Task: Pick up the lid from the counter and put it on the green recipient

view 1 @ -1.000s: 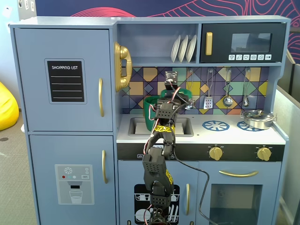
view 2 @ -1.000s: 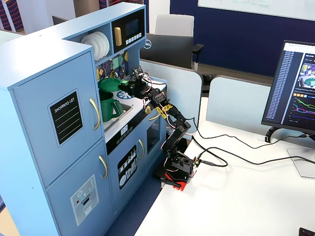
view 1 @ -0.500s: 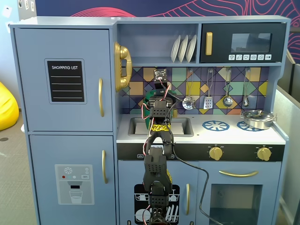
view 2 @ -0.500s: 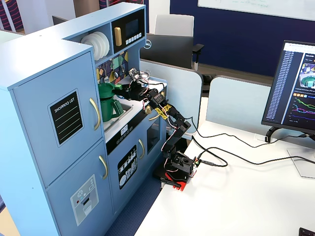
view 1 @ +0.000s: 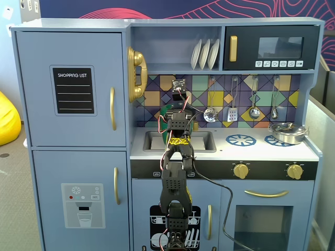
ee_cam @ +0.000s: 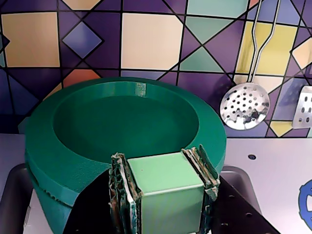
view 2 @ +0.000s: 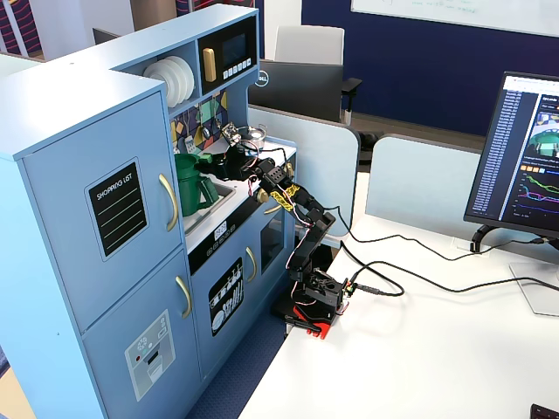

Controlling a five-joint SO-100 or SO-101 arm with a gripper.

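In the wrist view my gripper [ee_cam: 163, 168] is shut on the light-green tab handle [ee_cam: 165, 180] of the lid [ee_cam: 92, 161], a round dark-green disc with a sunken middle. The lid lies directly over the top of the green recipient, whose ribbed side [ee_cam: 51, 207] shows just below the lid's left edge. I cannot tell whether the lid is fully seated. In a fixed view the tall green recipient [view 2: 186, 188] stands by the sink with my gripper [view 2: 214, 161] at its top. In the other fixed view the arm hides most of it; a green edge [view 1: 165, 111] shows.
The sink [view 1: 201, 141] lies beside and below the pot. A steel pot [view 1: 287, 132] stands on the right blue burner ring, next to another ring [view 1: 241, 139]. Utensils hang on the tiled back wall, among them a skimmer [ee_cam: 243, 106]. A monitor [view 2: 524, 166] stands on the white desk.
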